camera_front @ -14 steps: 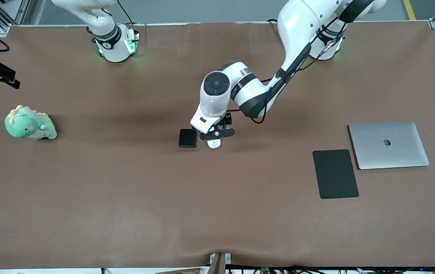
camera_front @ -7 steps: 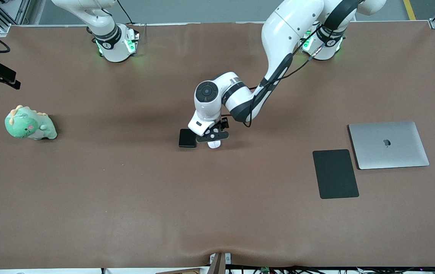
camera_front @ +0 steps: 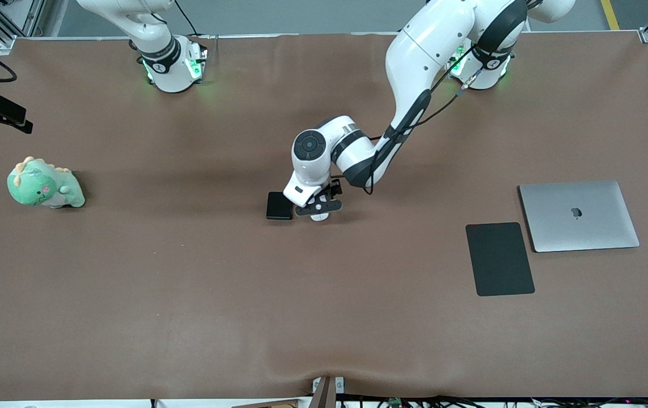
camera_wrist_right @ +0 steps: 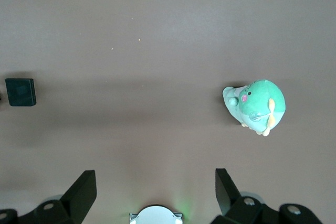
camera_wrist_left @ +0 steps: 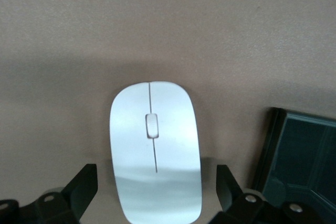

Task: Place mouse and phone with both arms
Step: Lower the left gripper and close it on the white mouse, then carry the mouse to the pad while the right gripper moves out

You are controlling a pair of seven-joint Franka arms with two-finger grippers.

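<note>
The white mouse (camera_wrist_left: 155,145) lies on the brown table near its middle; in the front view only its nearer end (camera_front: 318,217) shows under the gripper. The black phone (camera_front: 279,205) lies flat beside it toward the right arm's end, also in the left wrist view (camera_wrist_left: 302,156) and the right wrist view (camera_wrist_right: 20,92). My left gripper (camera_front: 318,209) is open low over the mouse, its fingers (camera_wrist_left: 84,182) either side with a gap to each. My right gripper (camera_wrist_right: 156,182) is open and empty high over its own base, at the left edge of the front view; that arm waits.
A large flat black pad (camera_front: 499,258) and a closed silver laptop (camera_front: 579,215) lie toward the left arm's end. A green plush dinosaur (camera_front: 45,184) sits toward the right arm's end, also in the right wrist view (camera_wrist_right: 255,106).
The left arm has folded in and lowered its gripper over the mouse, which it now covers more. Mouse and phone have not moved.
</note>
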